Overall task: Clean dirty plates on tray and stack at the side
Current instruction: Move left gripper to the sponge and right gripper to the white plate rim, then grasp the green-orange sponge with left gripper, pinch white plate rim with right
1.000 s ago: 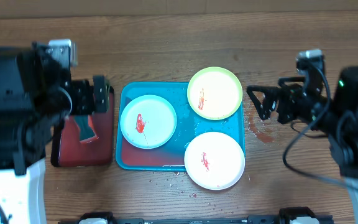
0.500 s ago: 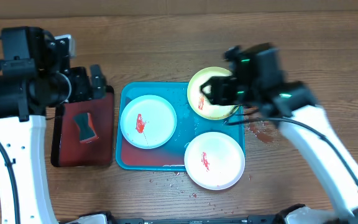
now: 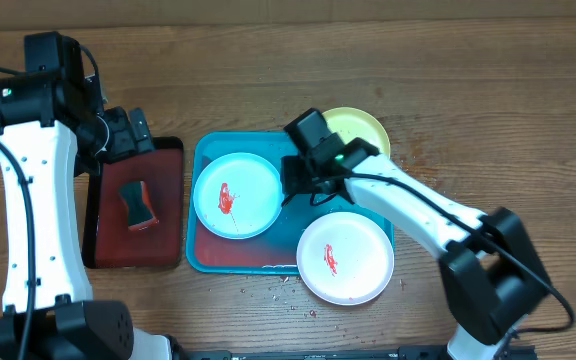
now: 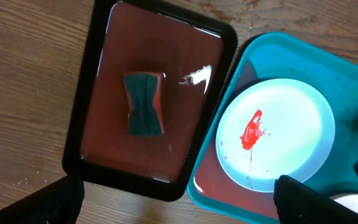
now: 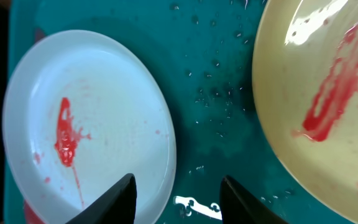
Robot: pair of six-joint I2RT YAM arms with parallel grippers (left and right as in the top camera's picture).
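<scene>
Three smeared plates show from overhead. The light-blue plate (image 3: pixel 238 195) lies on the left half of the turquoise tray (image 3: pixel 208 258). The yellow-green plate (image 3: pixel 366 128) sits at the tray's far right corner, partly under my right arm. The cream-white plate (image 3: pixel 345 257) overhangs the near right corner. My right gripper (image 3: pixel 303 185) is low over the tray (image 5: pixel 216 74), open. In the right wrist view it (image 5: pixel 178 180) straddles the right rim of the light-blue plate (image 5: pixel 98 112), with the yellow-green plate (image 5: pixel 328 93) to its right. My left gripper (image 3: pixel 136 133) hangs open and empty (image 4: pixel 182 202).
A black-rimmed dark red tray (image 3: pixel 173 200) left of the turquoise one holds a sponge (image 3: pixel 138 203), seen as well in the left wrist view as the sponge (image 4: pixel 145 102). Water drops wet the turquoise tray. Crumbs and a red stain (image 3: pixel 423 212) mark the wood.
My right arm swung from the table's right side over the turquoise tray, down between two plates, and its jaws narrowed. The left arm drew back toward the far left.
</scene>
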